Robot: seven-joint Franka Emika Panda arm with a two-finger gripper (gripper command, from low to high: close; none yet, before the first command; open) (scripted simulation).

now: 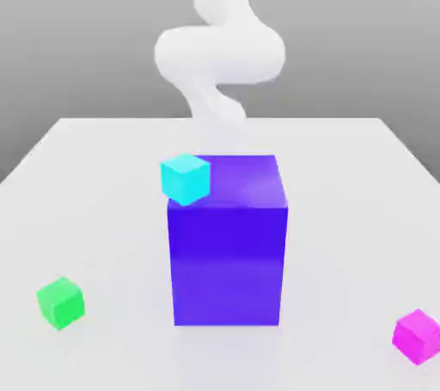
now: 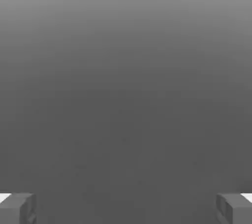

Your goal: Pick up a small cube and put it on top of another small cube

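Ok so your small magenta cube point(image 1: 418, 337) is on the white surface point(image 1: 112, 200), near the front, over at the exterior view's right edge. It's a bright magenta-pink w/ plain faces, no markings you can see, and it's turned so a corner edge points roughly at the cam. Top face looks a bit lighter than the sides. The right side of it sits right up against the edge of the pic.

Your small green cube point(image 1: 61, 302) is on the surface too, near the front at the exterior view's left. Bright green, plain, abt the same size as the magenta one, also turned at an angle, w/ one side darker than the other. The two are well apart, w/ the big blue-violet cube point(image 1: 227, 265) between them, a bit farther back. FYI there's a small cyan cube point(image 1: 186, 180) at that big one's top, by the exterior view's left side of it.

As for your arm point(image 1: 220, 54), it's white & at the back, coming down from the top of the exterior view, bulging out at a thick sideways joint, then narrowing as it drops behind the big cube. Lower bit is washed out against the surface, so can't tell exactly where it ends. In the hand view your tool point(image 2: 126, 209) is spread wide, fingertips well apart, nothing btwn them.
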